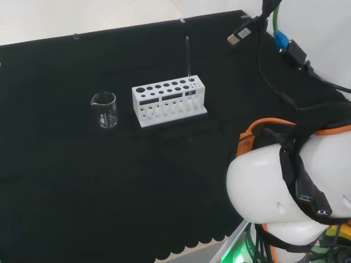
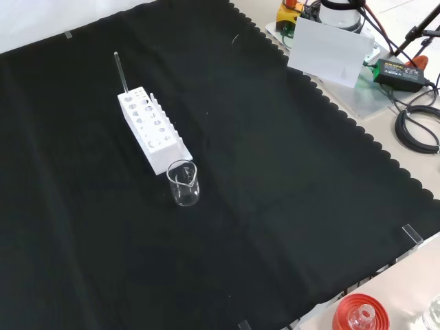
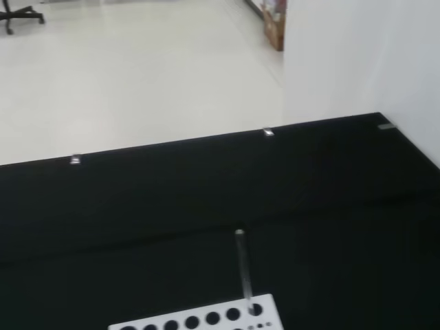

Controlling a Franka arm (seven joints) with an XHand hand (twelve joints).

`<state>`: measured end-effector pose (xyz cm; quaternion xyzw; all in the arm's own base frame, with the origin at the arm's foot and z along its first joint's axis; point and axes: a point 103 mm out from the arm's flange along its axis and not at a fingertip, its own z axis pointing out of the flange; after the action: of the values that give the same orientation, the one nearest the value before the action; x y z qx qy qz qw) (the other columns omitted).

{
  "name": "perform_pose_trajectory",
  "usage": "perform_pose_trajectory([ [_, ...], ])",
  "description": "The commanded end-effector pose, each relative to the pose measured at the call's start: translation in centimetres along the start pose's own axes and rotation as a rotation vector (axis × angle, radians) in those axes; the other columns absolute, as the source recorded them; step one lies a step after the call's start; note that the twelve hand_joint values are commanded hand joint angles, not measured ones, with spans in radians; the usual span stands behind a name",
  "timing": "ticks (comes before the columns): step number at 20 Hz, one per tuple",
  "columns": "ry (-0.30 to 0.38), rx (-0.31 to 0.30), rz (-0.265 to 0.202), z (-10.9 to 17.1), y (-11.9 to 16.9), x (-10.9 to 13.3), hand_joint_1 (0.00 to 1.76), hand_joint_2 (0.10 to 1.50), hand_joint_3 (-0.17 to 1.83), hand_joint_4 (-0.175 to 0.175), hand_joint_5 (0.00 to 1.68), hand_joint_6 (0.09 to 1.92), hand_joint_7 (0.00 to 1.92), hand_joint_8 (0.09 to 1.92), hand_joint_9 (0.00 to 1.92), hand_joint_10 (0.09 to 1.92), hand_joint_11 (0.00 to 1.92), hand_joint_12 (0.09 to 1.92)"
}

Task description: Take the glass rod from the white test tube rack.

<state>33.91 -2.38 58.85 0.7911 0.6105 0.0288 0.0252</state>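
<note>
Glass rod [image 1: 187, 56] stood upright in an end hole of the white test tube rack [image 1: 169, 102], at the rack's right end in the head view, far end in the front view [image 2: 120, 71]. Rack was on the black cloth [image 1: 82, 181].

Head view had the arm's white link [image 1: 274, 189] with cables at lower right, well clear of the rack. Front view added a red ribbed stand [image 2: 359, 314] with a glass piece at the bottom edge and a white card [image 2: 331, 51] past the cloth's far corner. Wrist view caught the rod's top [image 3: 241, 265] and the rack's upper row of holes [image 3: 199, 319], with pale floor beyond the cloth.

Empty glass beaker [image 1: 104, 110] sat just left of the rack in the head view, apart from it; nearer the camera in the front view [image 2: 183, 183]. Nothing stood around the rod.

Rod was thin, clear and straight, with most of its length above the rack.

Hand state: cannot tell.
</note>
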Motion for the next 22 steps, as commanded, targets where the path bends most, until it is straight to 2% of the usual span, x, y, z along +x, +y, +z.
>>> perform_pose_trajectory([
  [1, -0.016, 0.013, 0.043, 0.6, 1.3, -2.1, 0.46, 1.16, -0.17, -0.017, 0.14, 0.09, 0.02, 0.74, 0.16, 0.94, 0.02, 1.50],
  [8, -0.019, 0.044, 0.073, 1.4, 2.4, -2.9, 0.46, 1.16, -0.17, -0.018, 0.14, 0.09, 0.03, 0.76, 0.17, 0.94, 0.03, 1.50],
  [18, -0.008, 0.051, 0.076, 3.2, 4.7, -3.9, 0.46, 1.17, -0.17, -0.022, 0.16, 0.09, 0.06, 0.78, 0.19, 0.95, 0.05, 1.50],
  [22, -0.008, 0.054, 0.079, 4.3, 5.7, -4.4, 0.48, 1.17, -0.17, -0.035, 0.20, 0.09, 0.12, 0.82, 0.30, 0.95, 0.12, 1.48],
])
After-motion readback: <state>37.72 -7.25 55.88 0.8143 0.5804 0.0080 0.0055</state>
